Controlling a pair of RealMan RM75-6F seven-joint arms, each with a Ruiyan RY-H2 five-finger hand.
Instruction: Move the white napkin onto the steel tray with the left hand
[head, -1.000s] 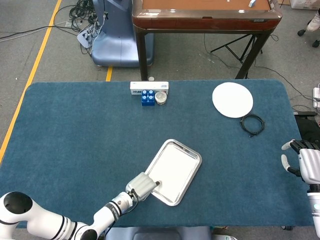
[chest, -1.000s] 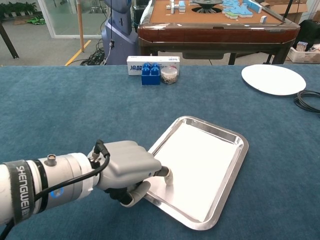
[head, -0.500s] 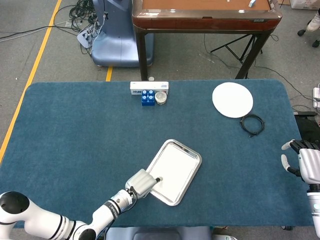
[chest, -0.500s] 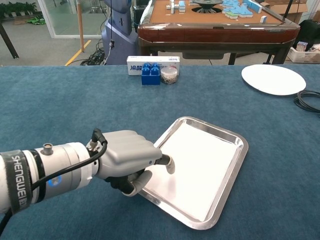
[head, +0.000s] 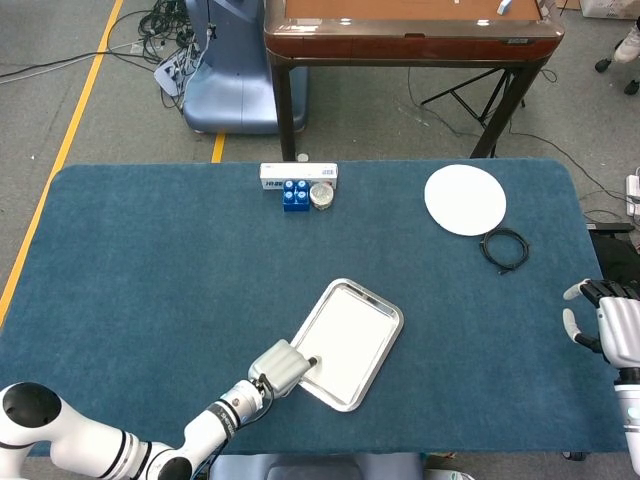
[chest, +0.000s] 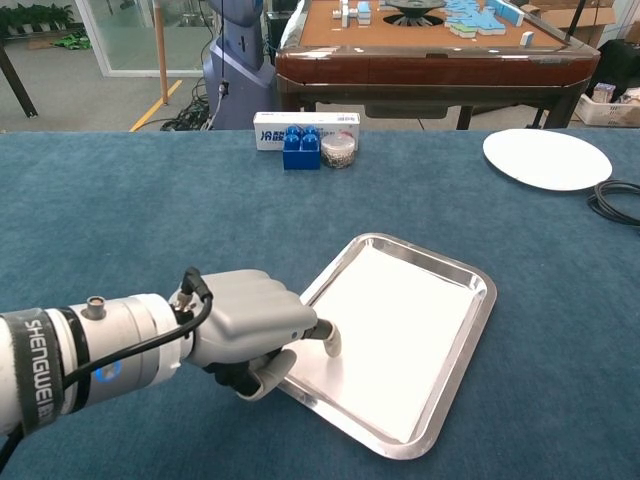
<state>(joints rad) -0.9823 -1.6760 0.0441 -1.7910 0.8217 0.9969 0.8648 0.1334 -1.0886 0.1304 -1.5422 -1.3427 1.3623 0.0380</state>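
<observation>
The left hand (chest: 250, 325) sits at the near-left edge of the steel tray (chest: 478, 318), its fingers curled into a loose fist with one fingertip (chest: 330, 343) reaching over the rim and pressing down on the white napkin (chest: 395, 335); whether anything is actually pinched under that finger is hard to say from these angles, though the hand appears to be merely touching the napkin, not gripping it. The napkin lies flat inside the tray, covering most of its floor, with the raised metal rim showing all around it. In the head view the same left hand (head: 282, 366) meets the tray (head: 388, 345) at its near-left corner, and the tray sits tilted diagonally on the blue surface (head: 150, 270). At the far right edge of the surface the right hand (head: 610, 325) hovers with fingers spread apart, holding nothing. Further back, a white plate (head: 465, 199) lies near the far right side with a coiled black cable (head: 505, 249) just beside it. Near the far middle stand a white box (chest: 300, 124), a blue block (chest: 301, 146) and a small jar (chest: 339, 149), clustered close together.
</observation>
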